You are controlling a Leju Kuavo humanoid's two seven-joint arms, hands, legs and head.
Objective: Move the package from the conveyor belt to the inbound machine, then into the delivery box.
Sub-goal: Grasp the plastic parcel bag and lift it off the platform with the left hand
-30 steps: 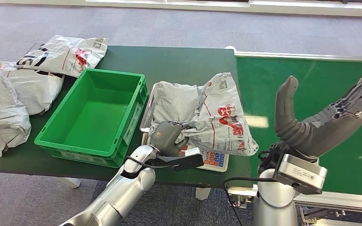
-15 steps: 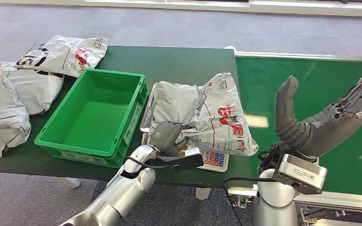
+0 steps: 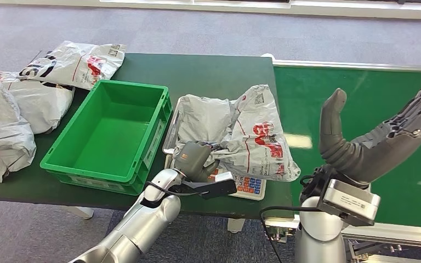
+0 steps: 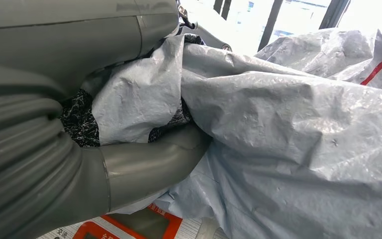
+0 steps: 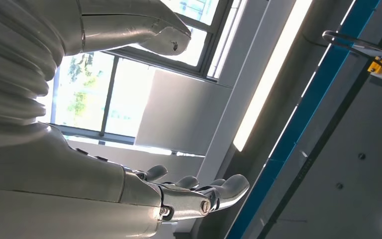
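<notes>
A crumpled grey plastic package with red lettering lies on the inbound machine, a flat scale with a coloured keypad at the table's near edge. My left hand grips the package's near left corner; in the left wrist view a fold of the grey film is pinched between my thumb and the fingers. The green delivery box stands empty just left of the scale. My right hand is raised palm up over the green conveyor belt, fingers spread, holding nothing.
Several more grey packages are piled at the table's left end and far left corner. The dark green table meets the conveyor's metal edge on the right. Grey floor lies beyond and in front.
</notes>
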